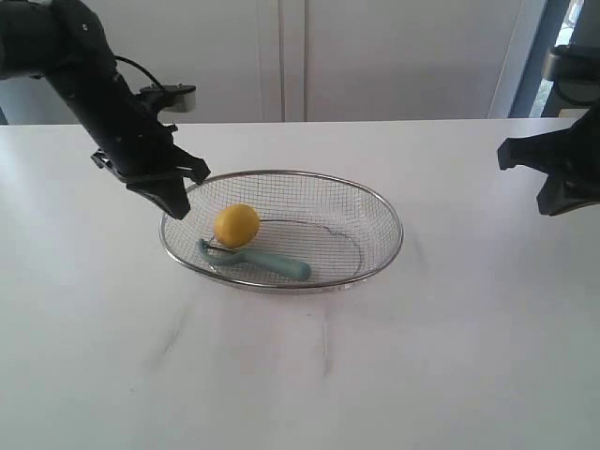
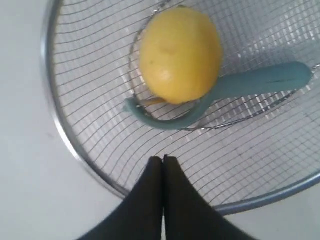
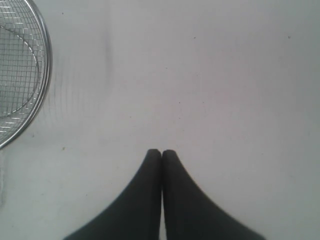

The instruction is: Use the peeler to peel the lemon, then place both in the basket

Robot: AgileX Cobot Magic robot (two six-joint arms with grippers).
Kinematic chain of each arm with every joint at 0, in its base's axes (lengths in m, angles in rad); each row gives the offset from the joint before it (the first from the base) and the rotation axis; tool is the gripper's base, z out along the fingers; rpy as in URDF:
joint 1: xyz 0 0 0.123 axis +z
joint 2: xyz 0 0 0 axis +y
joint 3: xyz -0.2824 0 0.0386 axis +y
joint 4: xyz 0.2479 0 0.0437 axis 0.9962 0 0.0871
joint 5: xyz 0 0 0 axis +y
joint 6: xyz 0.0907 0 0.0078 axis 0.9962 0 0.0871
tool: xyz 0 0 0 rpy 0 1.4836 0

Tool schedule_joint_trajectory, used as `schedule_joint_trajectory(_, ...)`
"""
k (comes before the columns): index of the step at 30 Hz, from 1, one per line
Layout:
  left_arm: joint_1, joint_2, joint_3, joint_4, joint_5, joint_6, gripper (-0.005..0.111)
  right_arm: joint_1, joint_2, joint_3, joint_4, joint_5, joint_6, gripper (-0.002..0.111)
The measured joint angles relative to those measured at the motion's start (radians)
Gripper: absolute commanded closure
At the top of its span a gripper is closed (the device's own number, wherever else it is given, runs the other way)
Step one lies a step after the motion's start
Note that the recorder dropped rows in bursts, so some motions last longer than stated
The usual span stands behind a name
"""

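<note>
The small round bright yellow lemon lay inside the wide shallow oval basket of fine silver wire mesh, in its left half. The slim peeler with a dull teal-green plastic handle lay in the basket too, just on the near side of the lemon, with its blade head to the left and its handle pointing to the right. In the left wrist view the lemon rested against the curved head of the peeler and hid a part of it. The basket stood on a plain white table, about in the middle.

The black left gripper hung over the left rim of the basket, tilted down toward the lemon but apart from it. Its two fingers were pressed together and held nothing. The black right gripper was well apart, over the bare table to the right of the basket. Its fingers were also pressed together, with nothing between them.
</note>
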Motion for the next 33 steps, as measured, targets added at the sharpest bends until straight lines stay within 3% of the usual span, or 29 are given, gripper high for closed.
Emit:
schedule_joint_trajectory(9, 0.006, -0.095, 0.000, 0.158, 0.021, -0.136, 0.107, 0.000, 0.000, 0.000, 0.000, 0.000, 0.000, 0.108)
schedule_joint_trajectory(17, 0.085, -0.151, 0.025, 0.171, 0.048, -0.161, 0.107, 0.000, 0.000, 0.000, 0.000, 0.000, 0.000, 0.108)
schedule_joint_trajectory(25, 0.152, -0.287, 0.169, 0.172, -0.005, -0.159, 0.107, 0.000, 0.000, 0.000, 0.000, 0.000, 0.000, 0.108)
schedule_joint_trajectory(33, 0.161, -0.450, 0.323, 0.174, -0.101, -0.156, 0.107, 0.000, 0.000, 0.000, 0.000, 0.000, 0.000, 0.108)
